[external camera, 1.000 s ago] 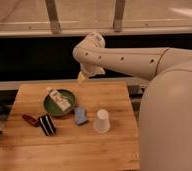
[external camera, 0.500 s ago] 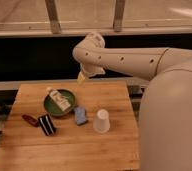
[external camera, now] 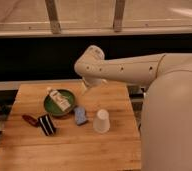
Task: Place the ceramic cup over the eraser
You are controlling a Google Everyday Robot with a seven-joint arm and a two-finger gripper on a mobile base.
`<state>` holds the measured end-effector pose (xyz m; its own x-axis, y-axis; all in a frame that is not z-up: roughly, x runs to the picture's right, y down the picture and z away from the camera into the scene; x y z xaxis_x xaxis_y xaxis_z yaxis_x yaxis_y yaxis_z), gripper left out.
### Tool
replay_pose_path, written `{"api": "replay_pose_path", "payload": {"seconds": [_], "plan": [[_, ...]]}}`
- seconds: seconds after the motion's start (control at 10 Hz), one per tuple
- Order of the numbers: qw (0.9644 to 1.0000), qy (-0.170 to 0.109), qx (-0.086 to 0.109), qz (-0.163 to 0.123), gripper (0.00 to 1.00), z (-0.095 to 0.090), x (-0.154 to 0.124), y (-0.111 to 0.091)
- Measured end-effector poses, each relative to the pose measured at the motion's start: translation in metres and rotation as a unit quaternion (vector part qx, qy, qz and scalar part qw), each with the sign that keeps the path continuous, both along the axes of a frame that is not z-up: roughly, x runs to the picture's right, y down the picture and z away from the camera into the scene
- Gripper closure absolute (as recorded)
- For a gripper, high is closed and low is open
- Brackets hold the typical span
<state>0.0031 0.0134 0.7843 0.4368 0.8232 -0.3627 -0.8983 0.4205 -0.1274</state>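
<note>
The white ceramic cup (external camera: pixel 102 121) stands on the wooden table (external camera: pixel 84 150), right of centre, with its narrow end up. The black striped eraser (external camera: pixel 46 124) stands near the table's left side, well apart from the cup. My gripper (external camera: pixel 84 87) hangs below the bend of my white arm (external camera: pixel 124 67), above the back of the table. It is behind the cup and to its left, and clear of both things.
A green bowl (external camera: pixel 53 106) with a white packet (external camera: pixel 59 98) in it sits left of centre. A blue squarish pad (external camera: pixel 80 115) lies between bowl and cup. A dark red oblong thing (external camera: pixel 29 120) lies left of the eraser. My white body (external camera: pixel 174 125) fills the right.
</note>
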Motion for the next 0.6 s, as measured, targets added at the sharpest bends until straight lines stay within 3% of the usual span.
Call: {"api": "replay_pose_path", "payload": {"seconds": [0.6], "plan": [[0.9983, 0.023, -0.05, 0.021, 0.2, 0.0, 0.018, 0.064]]}}
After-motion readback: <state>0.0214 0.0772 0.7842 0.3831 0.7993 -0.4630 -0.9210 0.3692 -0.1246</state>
